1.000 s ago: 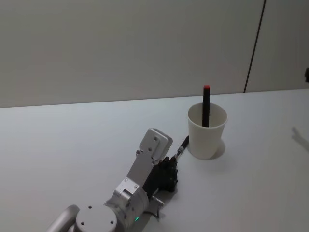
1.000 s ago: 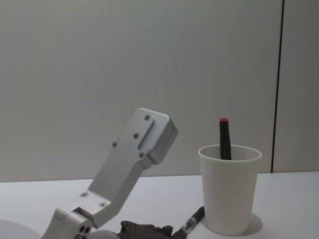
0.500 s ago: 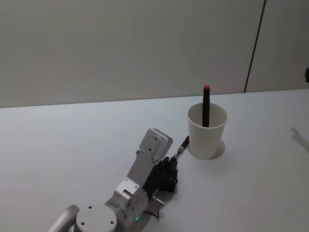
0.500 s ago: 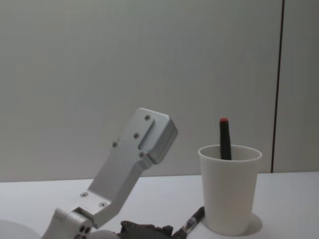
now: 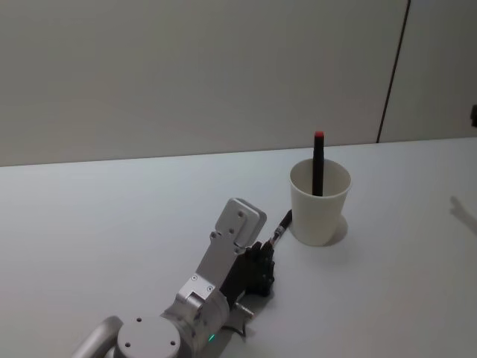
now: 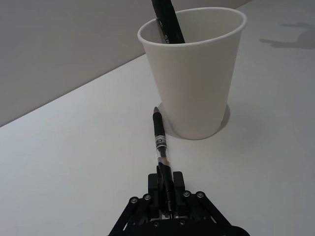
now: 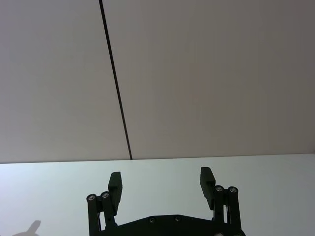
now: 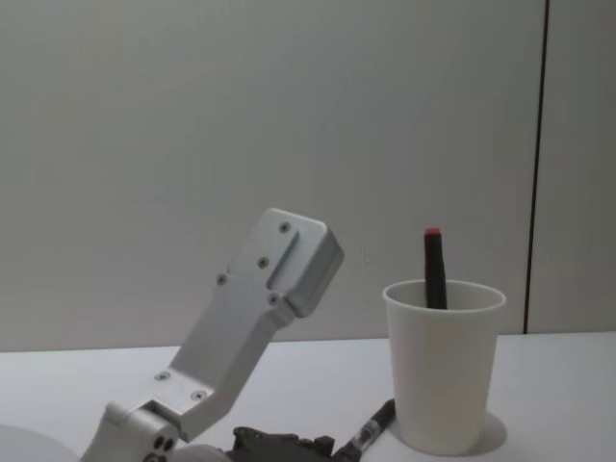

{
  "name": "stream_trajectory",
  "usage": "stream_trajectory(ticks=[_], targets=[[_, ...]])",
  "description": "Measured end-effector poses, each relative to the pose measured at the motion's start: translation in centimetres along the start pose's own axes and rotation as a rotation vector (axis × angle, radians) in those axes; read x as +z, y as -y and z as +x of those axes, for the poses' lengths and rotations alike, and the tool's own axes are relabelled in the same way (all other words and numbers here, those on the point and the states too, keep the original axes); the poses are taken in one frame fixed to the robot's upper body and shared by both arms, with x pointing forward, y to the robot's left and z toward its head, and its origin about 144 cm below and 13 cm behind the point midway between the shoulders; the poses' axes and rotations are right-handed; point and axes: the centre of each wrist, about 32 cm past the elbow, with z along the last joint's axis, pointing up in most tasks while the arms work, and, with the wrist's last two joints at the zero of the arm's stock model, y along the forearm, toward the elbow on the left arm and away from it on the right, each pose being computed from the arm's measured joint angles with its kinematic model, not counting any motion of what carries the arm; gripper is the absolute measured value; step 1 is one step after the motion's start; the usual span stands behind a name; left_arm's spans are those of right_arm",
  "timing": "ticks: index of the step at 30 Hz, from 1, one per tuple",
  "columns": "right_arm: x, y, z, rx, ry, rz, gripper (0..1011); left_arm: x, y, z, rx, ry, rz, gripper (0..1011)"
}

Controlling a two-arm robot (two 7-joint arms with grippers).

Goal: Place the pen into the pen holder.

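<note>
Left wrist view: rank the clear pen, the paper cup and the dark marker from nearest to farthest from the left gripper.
1. The clear pen, clamped in the left gripper.
2. The paper cup, just past the pen's tip.
3. The dark marker, standing inside the cup against its far rim.

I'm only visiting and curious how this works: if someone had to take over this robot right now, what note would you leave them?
Left gripper: shut on the pen, down at the table, tip near the base of the pen holder.
Right gripper: parked, open, holding nothing.
A red-capped pen already stands in the holder.
Done: the grasp. Left: lift the pen and drop it into the holder.
</note>
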Motion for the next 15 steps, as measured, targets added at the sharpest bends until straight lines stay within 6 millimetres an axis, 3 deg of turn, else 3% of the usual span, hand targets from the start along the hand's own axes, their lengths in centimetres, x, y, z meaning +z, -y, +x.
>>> stream_trajectory(ticks=[15], targets=[[0.00,0.00,0.00,0.000,0.000,0.000,1001,0.12,-0.32,0.25,0.024,0.006,-0.034,178]])
